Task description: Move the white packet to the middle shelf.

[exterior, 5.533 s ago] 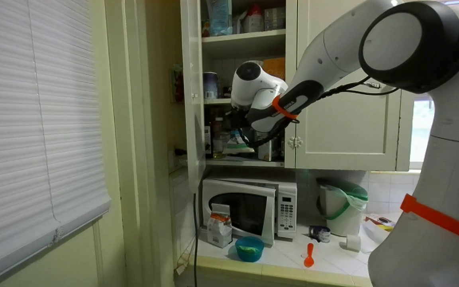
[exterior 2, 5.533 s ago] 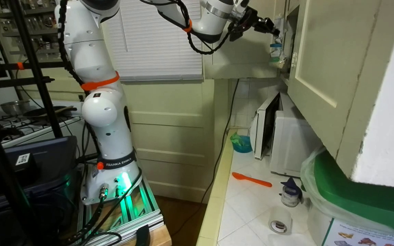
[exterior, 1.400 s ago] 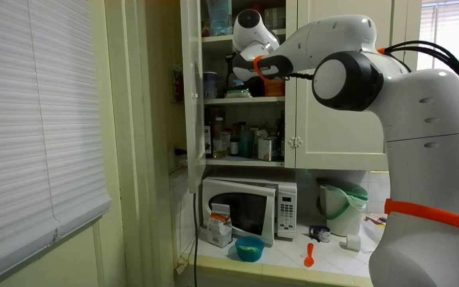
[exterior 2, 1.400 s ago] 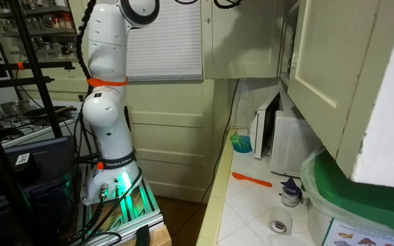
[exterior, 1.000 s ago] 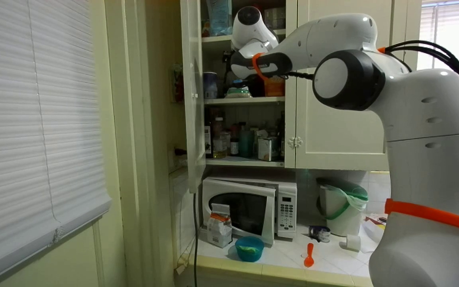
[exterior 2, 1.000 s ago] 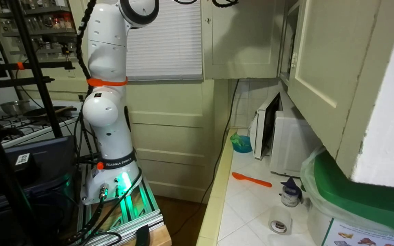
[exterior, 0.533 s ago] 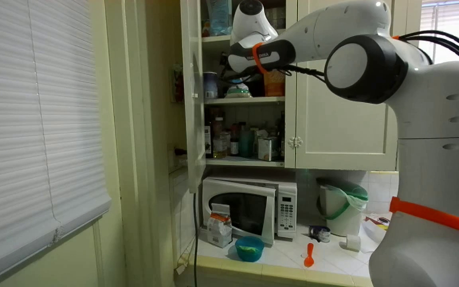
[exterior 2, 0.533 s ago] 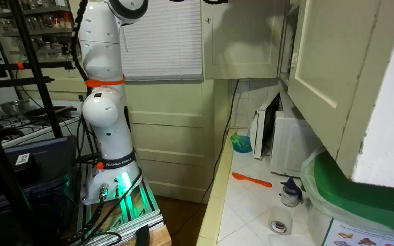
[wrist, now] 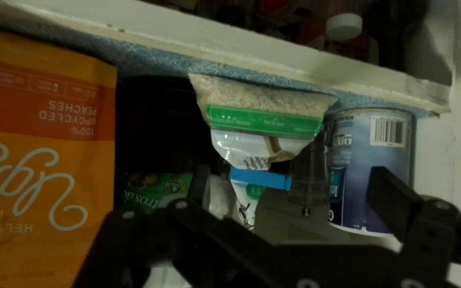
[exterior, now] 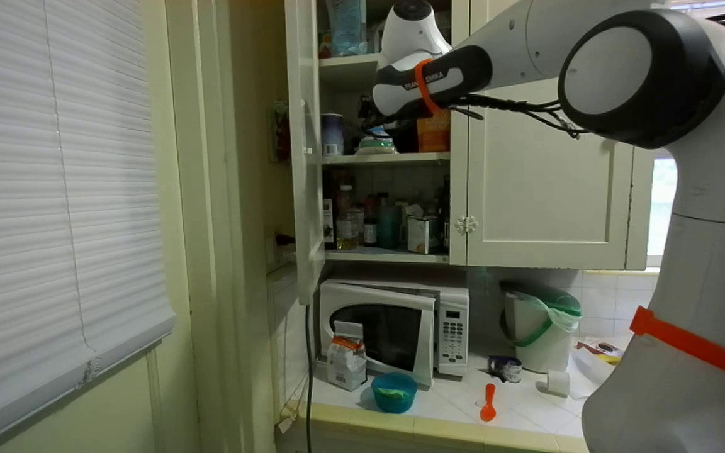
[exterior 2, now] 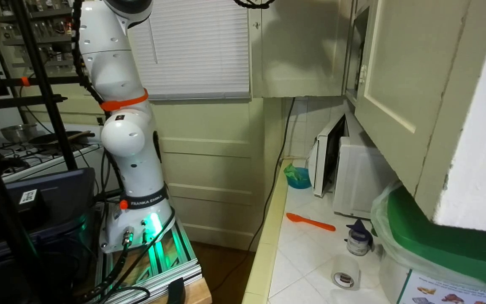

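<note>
The white packet (exterior: 376,147), with its green band and blue clip, stands on the middle shelf (exterior: 394,159) of the cupboard. Seen in the wrist view, which is upside down, the packet (wrist: 264,116) has its base on the blue-patterned lining just behind the shelf's front edge (wrist: 222,44). My gripper (wrist: 292,186) is open, its fingers wide apart and apart from the packet; the clipped top narrows toward the left finger. In an exterior view the gripper shows only as a dark shape, partly hidden by the wrist, above the packet.
An orange bag (wrist: 46,168) and a blue canister (wrist: 370,172) flank the packet. The cupboard door (exterior: 304,157) stands open at the side; the top shelf (exterior: 343,61) lies above. Bottles (exterior: 347,220) fill the lower shelf, over a microwave (exterior: 394,327).
Earlier the packet hung from the gripper before the lower shelf; now it rests on the middle shelf, let go. Over the last second the arm has drawn back while the packet stayed put.
</note>
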Robot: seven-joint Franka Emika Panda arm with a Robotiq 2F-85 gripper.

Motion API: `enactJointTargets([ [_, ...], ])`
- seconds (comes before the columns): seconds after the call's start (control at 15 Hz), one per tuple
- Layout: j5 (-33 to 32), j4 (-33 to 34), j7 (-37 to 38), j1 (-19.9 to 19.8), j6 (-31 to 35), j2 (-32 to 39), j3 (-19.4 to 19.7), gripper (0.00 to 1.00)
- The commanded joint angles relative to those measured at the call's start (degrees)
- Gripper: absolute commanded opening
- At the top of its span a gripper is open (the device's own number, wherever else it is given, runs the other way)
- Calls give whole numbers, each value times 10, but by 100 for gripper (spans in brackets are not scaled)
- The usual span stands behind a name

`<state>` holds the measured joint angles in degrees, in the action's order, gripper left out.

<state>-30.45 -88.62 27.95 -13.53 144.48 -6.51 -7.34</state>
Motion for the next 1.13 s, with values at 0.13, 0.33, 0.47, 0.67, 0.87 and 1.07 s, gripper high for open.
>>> enactJointTargets([
  [0.13,21,-106,-25,27,-3,-64,33,100],
  [0.33,22,-140,-25,34,-5,-80,40,100],
  [0.47,25,-160,-18,37,-8,-92,40,100],
  [0.67,22,-188,-9,35,-7,-109,35,100],
  [0.87,11,-213,-5,30,3,-122,30,100],
  [1.07,11,-188,-12,26,-1,-103,28,100],
])
